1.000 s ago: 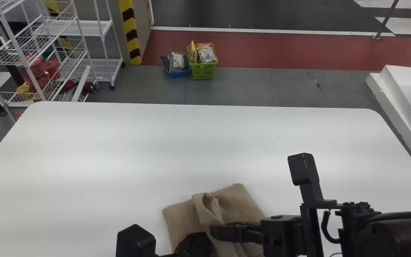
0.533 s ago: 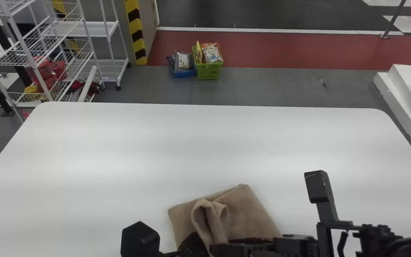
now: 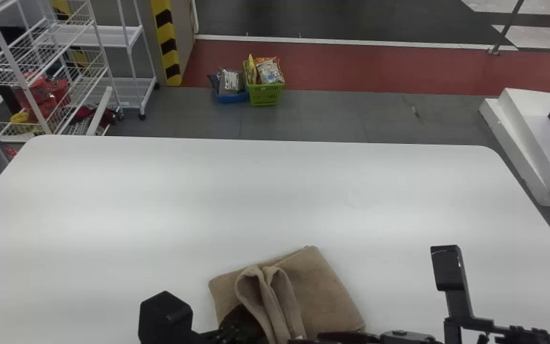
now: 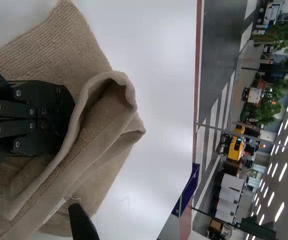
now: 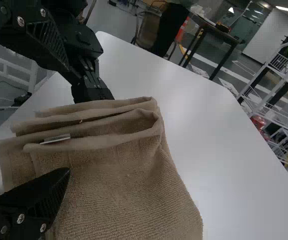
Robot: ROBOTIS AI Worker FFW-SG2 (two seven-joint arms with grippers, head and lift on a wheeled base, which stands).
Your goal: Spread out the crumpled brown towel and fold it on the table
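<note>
Brown towel flat on the white table, 2 raised folds on top

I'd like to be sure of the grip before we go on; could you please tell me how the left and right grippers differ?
The left gripper has its fingers close together, while the right gripper has its fingers spread wide.
The left gripper's fingers reach into the raised fold of the towel; the right gripper's do not grip it.
Both are black.

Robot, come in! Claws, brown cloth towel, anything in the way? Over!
Black left claw shut; black right claw open. Brown cloth towel rumpled. Raised fold perhaps in the way.
</note>
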